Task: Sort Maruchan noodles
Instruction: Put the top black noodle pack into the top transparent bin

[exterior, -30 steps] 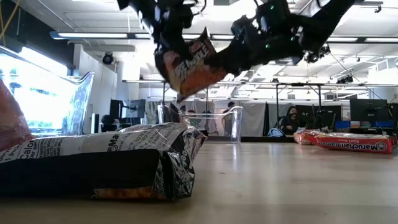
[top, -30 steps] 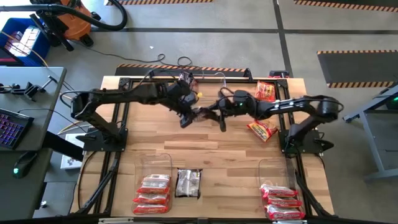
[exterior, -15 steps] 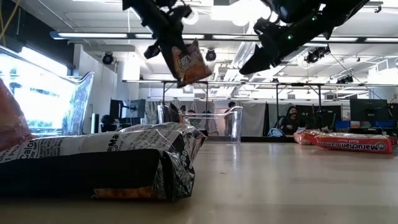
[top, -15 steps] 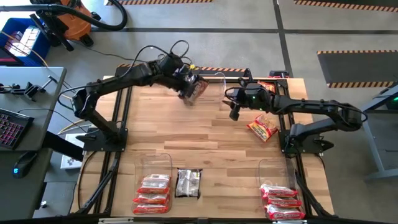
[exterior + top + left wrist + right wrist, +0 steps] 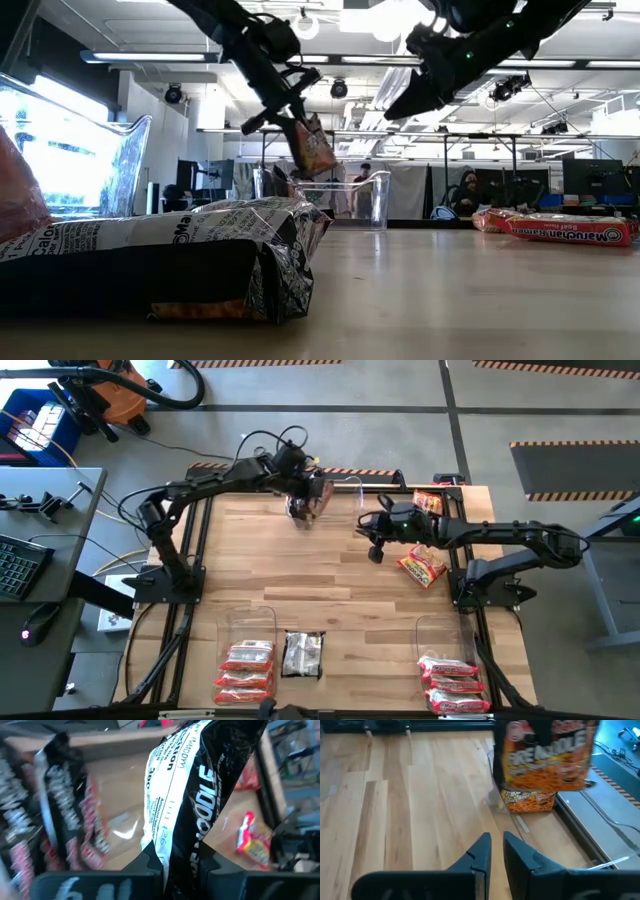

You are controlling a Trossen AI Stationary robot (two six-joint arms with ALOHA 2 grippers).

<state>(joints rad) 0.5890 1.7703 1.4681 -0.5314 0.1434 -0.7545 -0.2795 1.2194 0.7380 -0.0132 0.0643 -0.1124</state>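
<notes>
The left tool [image 5: 305,495] hangs above the far edge of the table [image 5: 330,585], a slab of pale wooden planks in a dark metal frame. Its fingers are clamped on a dark packet [image 5: 308,500] of crinkly, glossy plastic, flat and rectangular, which dangles in the air; the left wrist view shows its black back with a white panel of small print, and the right wrist view its front with orange noodles printed on it.

The right tool [image 5: 377,545] hovers over the bare wood just right of the middle, holding nothing, its two dark fingers [image 5: 481,851] drawn close together with only a thin slit between them.

An orange-red packet [image 5: 422,568] lies flat on the table near the right arm, and another [image 5: 427,506] lies at the far right corner. At the near edge, pinkish red-and-white packets [image 5: 246,670] are stacked in a clear plastic bin [image 5: 247,622] on the left, a black-silver packet [image 5: 302,654] lies just beside it, and more red packets [image 5: 455,685] sit in a second clear bin [image 5: 440,632] on the right.
</notes>
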